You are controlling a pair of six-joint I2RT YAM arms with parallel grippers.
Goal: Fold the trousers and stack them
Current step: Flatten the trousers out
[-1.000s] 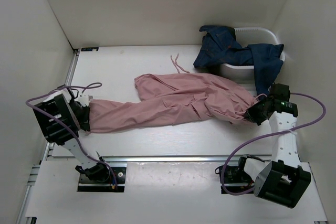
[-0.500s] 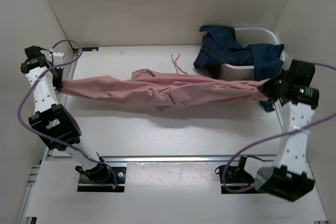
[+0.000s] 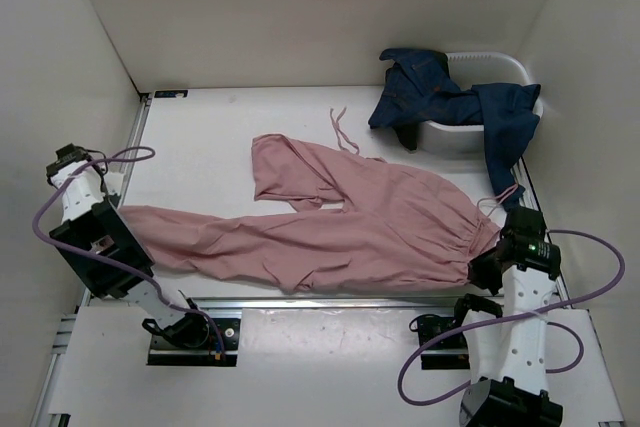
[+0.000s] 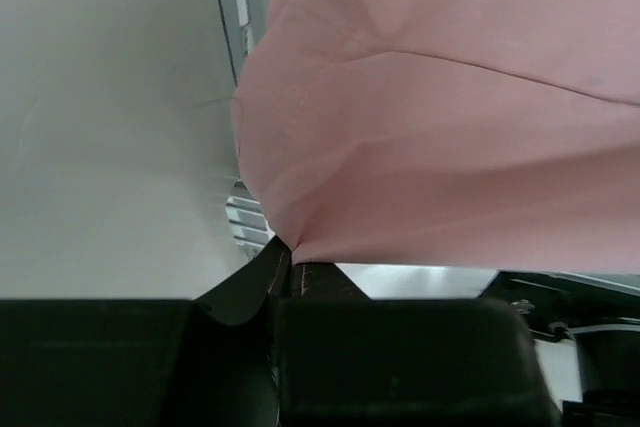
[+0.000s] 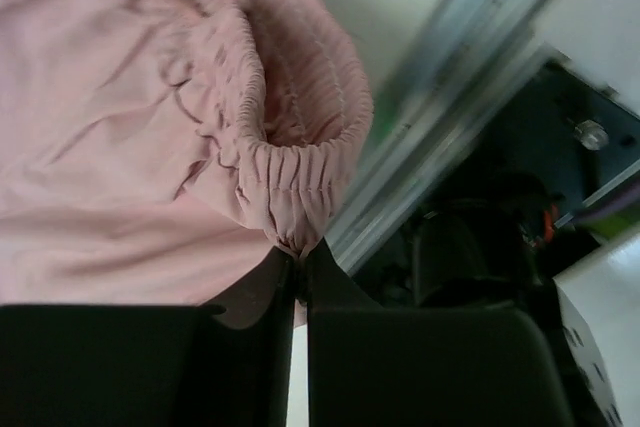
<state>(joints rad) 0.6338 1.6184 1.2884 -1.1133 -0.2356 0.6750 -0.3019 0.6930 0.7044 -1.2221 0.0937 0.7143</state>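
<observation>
The dusty-pink trousers [image 3: 340, 227] lie spread across the table, one leg running left along the near edge, the other leg folded up towards the back. My left gripper [image 3: 122, 215] is shut on the end of the left leg [image 4: 400, 127] at the table's left edge. My right gripper [image 3: 482, 259] is shut on the gathered elastic waistband [image 5: 290, 177] at the right near edge. The thin drawstring [image 3: 342, 127] trails on the table behind the trousers.
A white tub [image 3: 470, 132] stands at the back right, with dark blue jeans [image 3: 450, 102] draped over it and hanging down its front. White walls close in the table on the left, back and right. A metal rail [image 3: 330, 302] runs along the near edge.
Both grippers have pulled the stretched trousers from mid-table down towards the near edge. The cloth now lies flat on the table, and one leg has flopped towards the back.
</observation>
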